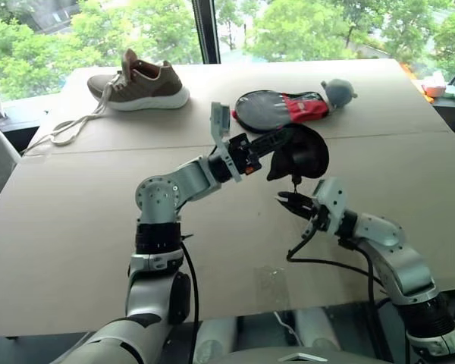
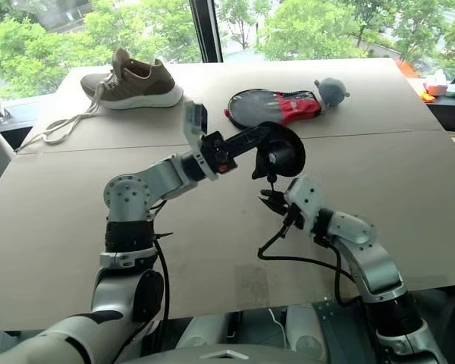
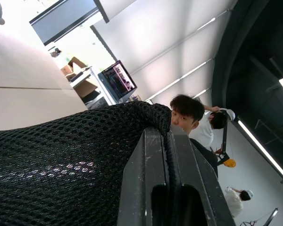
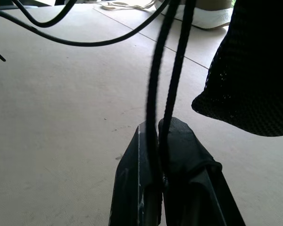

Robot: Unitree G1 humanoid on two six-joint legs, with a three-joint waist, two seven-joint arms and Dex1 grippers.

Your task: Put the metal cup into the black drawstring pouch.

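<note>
The right gripper (image 4: 159, 188) pinched the drawstring cord (image 4: 172, 70) at the black drawstring pouch's (image 1: 299, 152) six o'clock (left gripper (image 3: 169, 141) clenching its mesh), probably cinching; next, a steady pull.

text: none legible | labels: none | brands: none | numbers: none | signs: none
</note>
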